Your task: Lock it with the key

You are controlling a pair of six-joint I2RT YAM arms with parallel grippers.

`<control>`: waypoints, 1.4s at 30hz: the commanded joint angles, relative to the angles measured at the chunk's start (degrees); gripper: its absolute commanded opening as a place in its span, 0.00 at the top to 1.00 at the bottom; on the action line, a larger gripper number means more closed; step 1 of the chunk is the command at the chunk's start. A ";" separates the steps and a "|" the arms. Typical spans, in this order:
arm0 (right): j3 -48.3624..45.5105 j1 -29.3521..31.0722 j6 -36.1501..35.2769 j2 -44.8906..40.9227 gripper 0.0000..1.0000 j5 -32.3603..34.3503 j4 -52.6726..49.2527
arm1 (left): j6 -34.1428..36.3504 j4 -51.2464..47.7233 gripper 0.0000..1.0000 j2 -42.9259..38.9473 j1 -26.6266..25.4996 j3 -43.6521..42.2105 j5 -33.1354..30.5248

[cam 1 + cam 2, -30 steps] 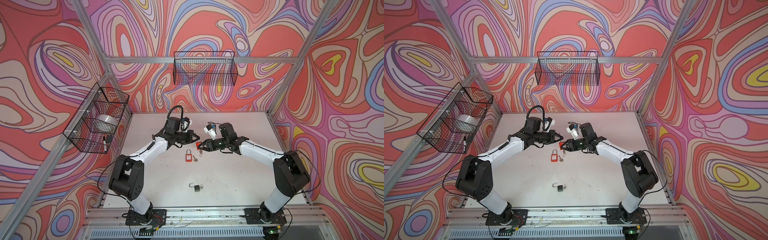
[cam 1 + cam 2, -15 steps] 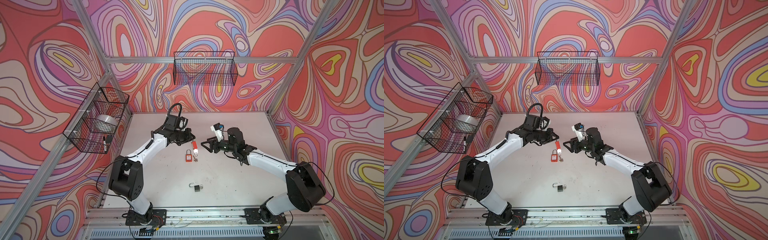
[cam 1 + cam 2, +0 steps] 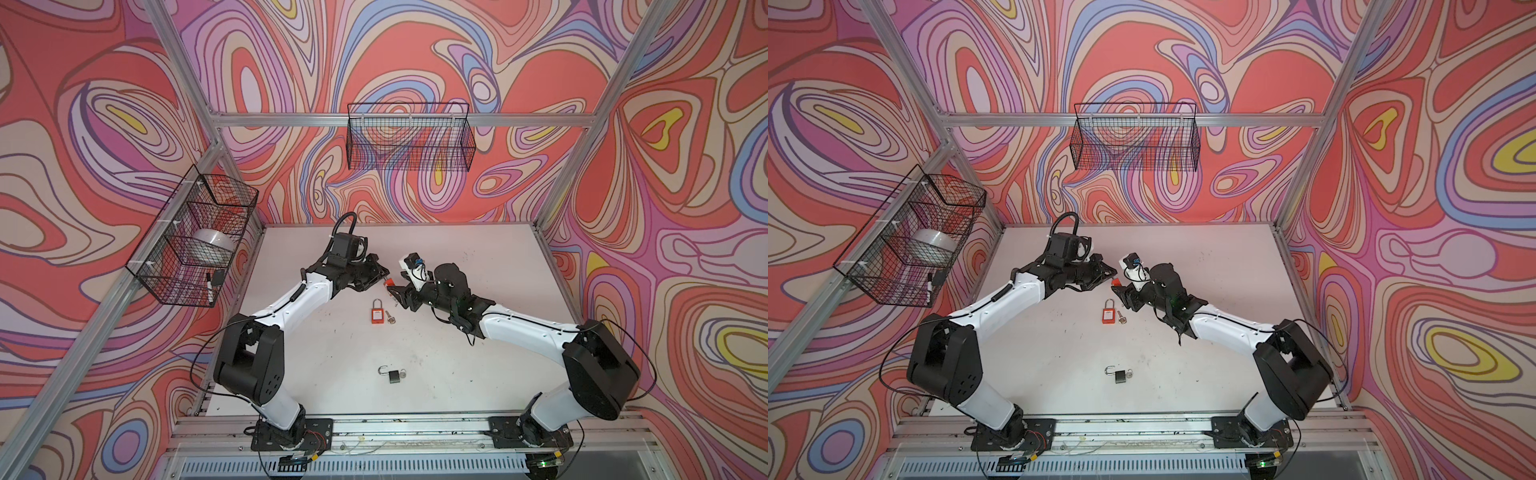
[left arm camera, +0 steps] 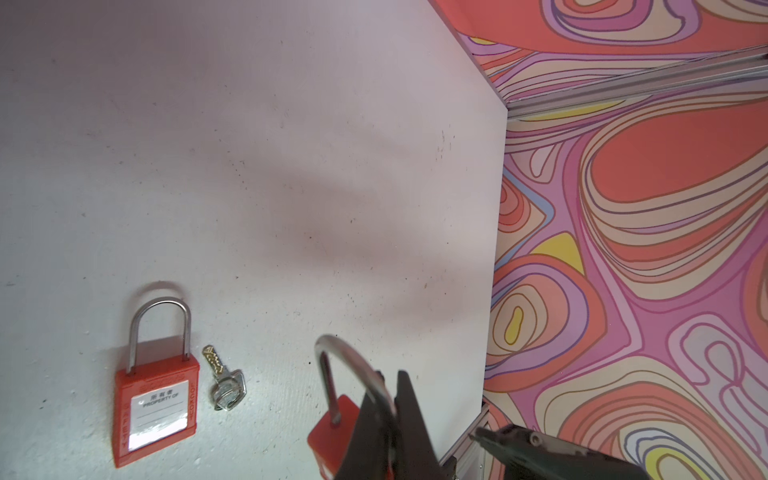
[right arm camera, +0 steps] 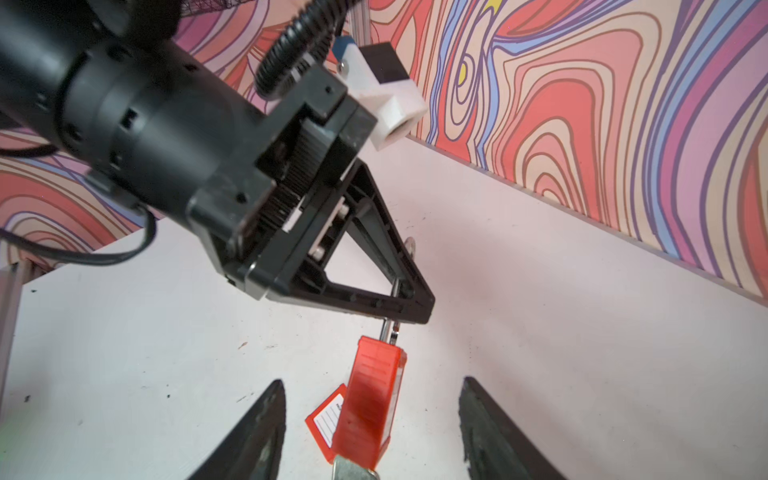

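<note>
Right wrist view: left gripper [image 5: 409, 316] clamped on the shackle of a red padlock [image 5: 374, 407], body hanging above the table [image 5: 582, 332]. Right gripper [image 5: 374, 380] spread wide, fingers flanking the body, not touching. On the table below, a second red padlock [image 3: 377, 312] lies flat with the key [image 3: 390, 319] just beside it. Nearer the arm bases sits a black padlock [image 3: 392, 375], shackle open.

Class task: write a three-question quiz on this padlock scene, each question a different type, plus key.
1. True or false: the left gripper is shut on the shackle of the held red padlock.
2. How many other padlocks lie on the table? A one, B two, C three.
3. Fill in: the right gripper is ___, its fingers flanking the held red padlock.
Key: 1 true; 2 B, the lying red padlock and the black padlock; 3 open.
</note>
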 commanded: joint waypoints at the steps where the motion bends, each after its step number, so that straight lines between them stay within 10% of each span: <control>1: 1.35 0.38 -2.13 2.05 0.38 2.17 1.64 | -3.69 5.50 1.00 -1.35 0.37 -0.50 1.83; 19: 5.15 0.37 -3.09 6.11 0.97 1.17 -1.10 | -4.64 7.54 1.00 -2.37 0.42 -2.48 3.81; 21: 5.37 0.39 -3.61 5.91 1.00 0.31 -2.13 | -4.56 8.02 0.99 -2.50 0.58 -2.75 4.25; 28: 5.40 -1.28 -7.73 1.87 1.00 -4.00 -7.13 | -1.44 8.23 0.50 -4.10 2.57 -3.42 7.11; 42: 14.35 -15.48 -16.07 -5.83 1.00 -27.78 -31.37 | 27.21 -3.23 0.47 -9.18 7.58 0.88 19.55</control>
